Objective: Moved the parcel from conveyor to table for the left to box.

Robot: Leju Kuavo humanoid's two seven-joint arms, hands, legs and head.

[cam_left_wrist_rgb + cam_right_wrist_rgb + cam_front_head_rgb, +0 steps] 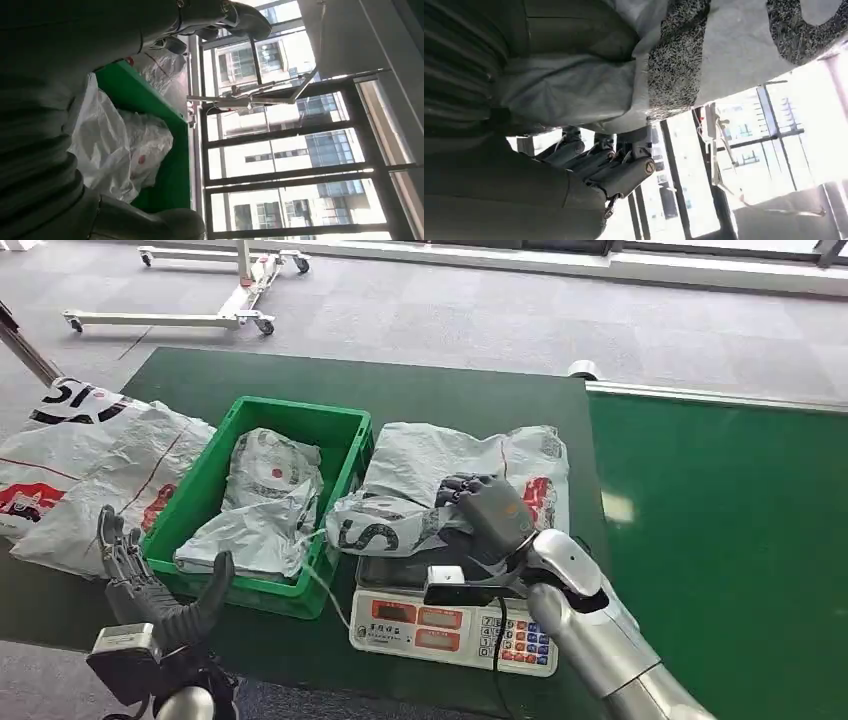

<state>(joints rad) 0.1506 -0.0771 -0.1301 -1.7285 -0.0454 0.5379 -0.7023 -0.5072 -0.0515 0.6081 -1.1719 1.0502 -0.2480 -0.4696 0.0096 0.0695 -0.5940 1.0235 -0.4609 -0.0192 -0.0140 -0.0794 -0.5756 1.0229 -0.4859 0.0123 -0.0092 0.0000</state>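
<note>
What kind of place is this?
Probably a parcel-sorting test station in an office building: courier bags lie on a weighing scale, a green crate holds another, and a green conveyor runs alongside.

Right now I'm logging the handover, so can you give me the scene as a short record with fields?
right robot hand: gripping a grey parcel above the scale
left robot hand: open, fingers spread, near the front of the green crate
crate contents: one crumpled white bag
beside crate: large white bag on the green table
conveyor: green belt
</note>
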